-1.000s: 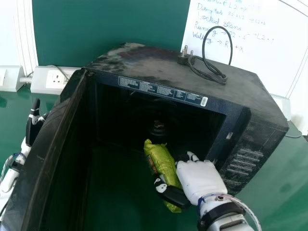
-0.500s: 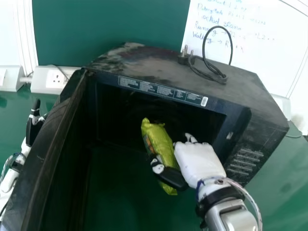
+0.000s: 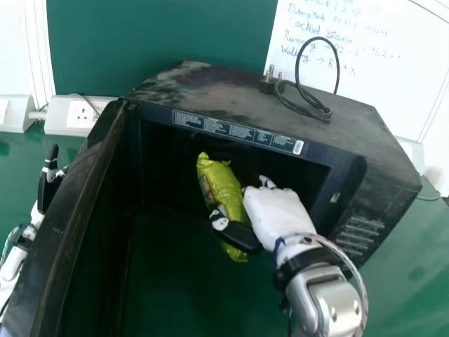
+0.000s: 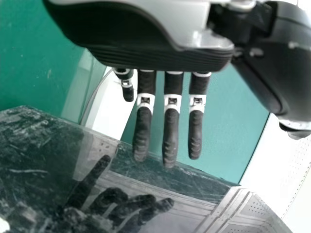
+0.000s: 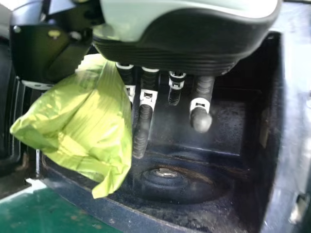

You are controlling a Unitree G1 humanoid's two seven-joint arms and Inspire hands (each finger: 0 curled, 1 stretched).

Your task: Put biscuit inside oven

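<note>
Biscuit packet (image 3: 226,188), pinched by the right hand (image 3: 272,214) between thumb and fingers, lies to that hand's left, long axis slanting into the open oven (image 3: 231,98).

From the right hand (image 3: 273,214), the open oven cavity (image 3: 165,161) offered room from ten to twelve o'clock, beyond the green packet (image 3: 221,186). The door (image 3: 74,200) walled off nine, the control panel side (image 3: 365,228) blocked three, and the top rim (image 3: 231,130) crossed eleven. A low hub (image 5: 165,172) rose from the cavity floor.
</note>
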